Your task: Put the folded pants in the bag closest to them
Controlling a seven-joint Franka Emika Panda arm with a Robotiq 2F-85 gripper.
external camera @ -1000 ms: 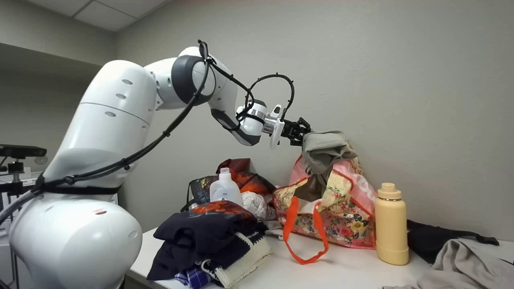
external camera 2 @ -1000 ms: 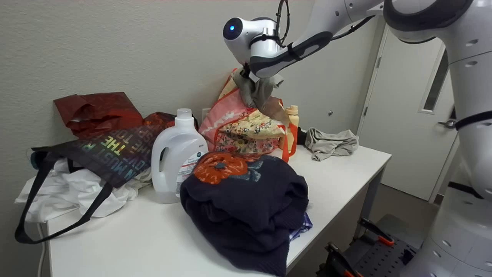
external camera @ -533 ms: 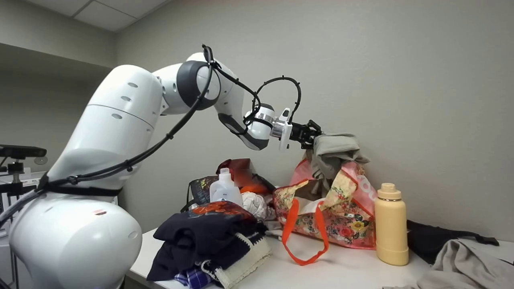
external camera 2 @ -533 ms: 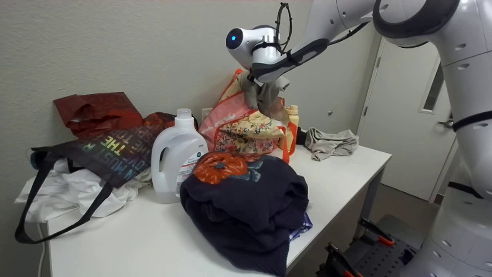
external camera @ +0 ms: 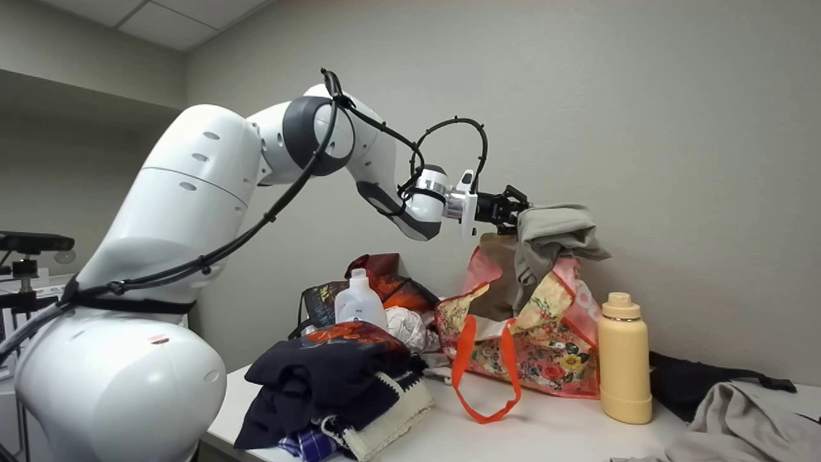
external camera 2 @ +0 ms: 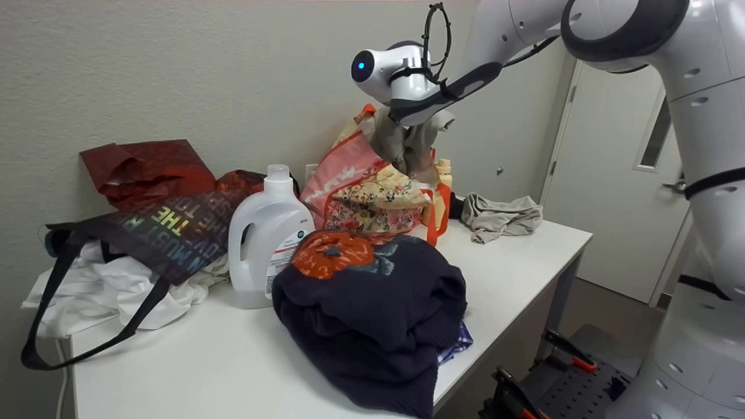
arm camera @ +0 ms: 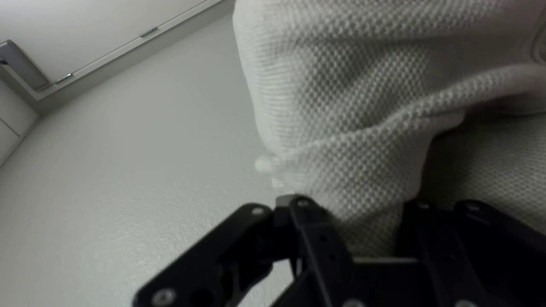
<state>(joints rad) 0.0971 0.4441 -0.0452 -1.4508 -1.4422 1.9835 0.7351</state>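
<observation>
While the gripper (arm camera: pixel 358 215) clamps the gray pants (external camera: pixel 559 224) just in front of it, with the floral bag (external camera: pixel 555 359) below, this looks like the placing step; next, I'd judge, comes a lowering into the bag, clear of its edge, then a release! And the pants' folded top points ahead of the gripper, long axis bending, the rest drooping beneath.

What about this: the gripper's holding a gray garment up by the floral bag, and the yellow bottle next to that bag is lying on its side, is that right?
Not quite: the yellow bottle next to the floral bag stands upright, as both exterior views show. The gripper does hold a gray garment up by that bag.
</observation>
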